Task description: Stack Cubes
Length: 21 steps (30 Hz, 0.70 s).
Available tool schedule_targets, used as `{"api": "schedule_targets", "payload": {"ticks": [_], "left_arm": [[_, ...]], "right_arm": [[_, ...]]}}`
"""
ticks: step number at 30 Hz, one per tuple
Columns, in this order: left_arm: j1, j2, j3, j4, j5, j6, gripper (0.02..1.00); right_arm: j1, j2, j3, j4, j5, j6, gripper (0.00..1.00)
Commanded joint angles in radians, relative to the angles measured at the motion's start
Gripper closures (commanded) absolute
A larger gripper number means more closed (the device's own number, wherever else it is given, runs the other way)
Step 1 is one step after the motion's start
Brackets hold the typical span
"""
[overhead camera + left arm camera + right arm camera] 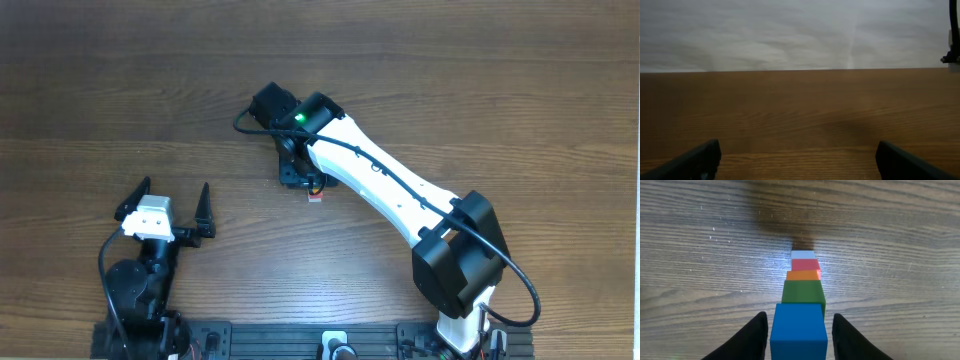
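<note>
A stack of cubes stands on the wooden table, seen from above in the right wrist view: a blue cube (799,327) on top, then green (802,292), orange (803,274), red (805,264) and a pale cube (803,255) at the bottom. My right gripper (799,330) is opening around the blue cube, one finger on each side. In the top view the right gripper (295,165) hangs over the table's middle, and a bit of the red cube (315,197) peeks out beneath the arm. My left gripper (170,205) rests open near the front left, holding nothing (797,160).
The wooden table (500,100) spreads wide on all sides of the stack. The right arm's white link (390,185) runs diagonally from the front right base to the middle. A black rail (320,340) lines the front edge.
</note>
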Motion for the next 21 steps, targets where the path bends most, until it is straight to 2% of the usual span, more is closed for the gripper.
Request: {"api": "schedule_targets", "payload": {"ticks": [1, 3, 10, 14, 21], "left_arm": [[0.005, -0.007, -0.006, -0.001, -0.005, 0.014, 0.018], [0.005, -0.007, -0.006, -0.001, -0.005, 0.015, 0.018], [0.005, -0.007, -0.006, -0.001, -0.005, 0.015, 0.018], [0.005, -0.007, -0.006, -0.001, -0.005, 0.015, 0.018], [0.005, -0.007, -0.006, -0.001, -0.005, 0.015, 0.018]], "right_arm": [[-0.007, 0.012, 0.022, 0.000, 0.014, -0.001, 0.535], [-0.008, 0.012, 0.022, 0.000, 0.014, -0.001, 0.467], [-0.017, 0.011, 0.023, 0.015, 0.017, -0.001, 0.007], [-0.040, -0.003, 0.046, 0.011, 0.018, -0.032, 0.009], [-0.147, -0.111, 0.086, 0.014, 0.051, -0.164, 0.009]]}}
